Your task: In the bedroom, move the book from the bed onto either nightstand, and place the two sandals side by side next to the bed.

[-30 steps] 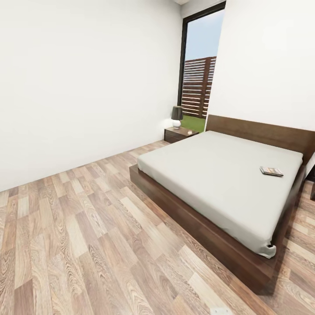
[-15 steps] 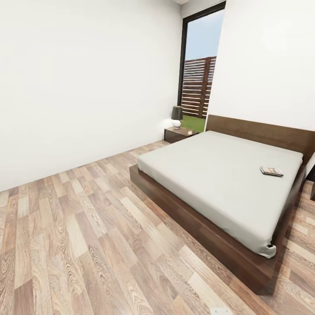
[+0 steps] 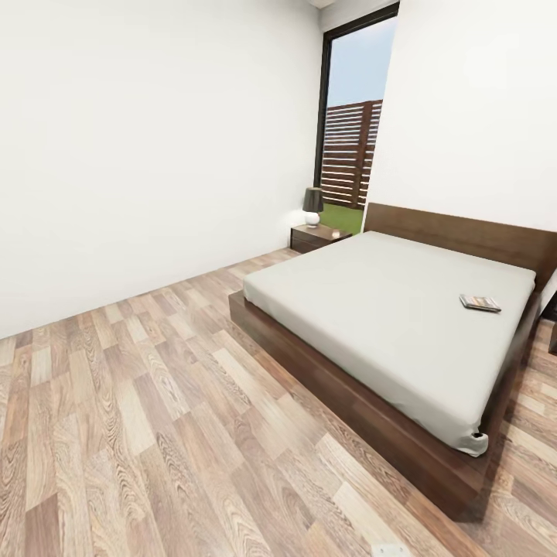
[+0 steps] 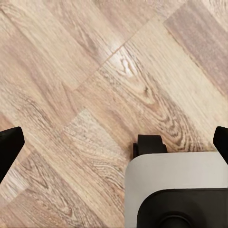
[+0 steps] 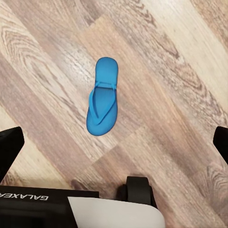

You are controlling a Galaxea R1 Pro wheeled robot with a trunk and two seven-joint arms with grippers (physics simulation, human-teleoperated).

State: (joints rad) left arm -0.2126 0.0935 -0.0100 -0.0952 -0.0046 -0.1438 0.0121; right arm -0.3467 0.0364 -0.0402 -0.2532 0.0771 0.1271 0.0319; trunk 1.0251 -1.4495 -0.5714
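Note:
The book [image 3: 480, 302] lies flat on the pale grey mattress of the bed [image 3: 387, 309], near its right side and close to the brown headboard. A dark brown nightstand [image 3: 316, 236] stands at the bed's far left corner. One blue sandal [image 5: 102, 102] lies on the wooden floor in the right wrist view, beyond my right gripper [image 5: 114, 145], which is open and holds nothing. My left gripper [image 4: 114, 142] is open too, hanging over bare floorboards with nothing between its fingers.
A small lamp [image 3: 312, 205] stands on the nightstand, with a tall window [image 3: 352, 116] behind it. White walls close the room at the left and behind the headboard. Wooden floor [image 3: 139, 418] stretches wide left of the bed. My white and black base [image 4: 175, 190] shows under both wrists.

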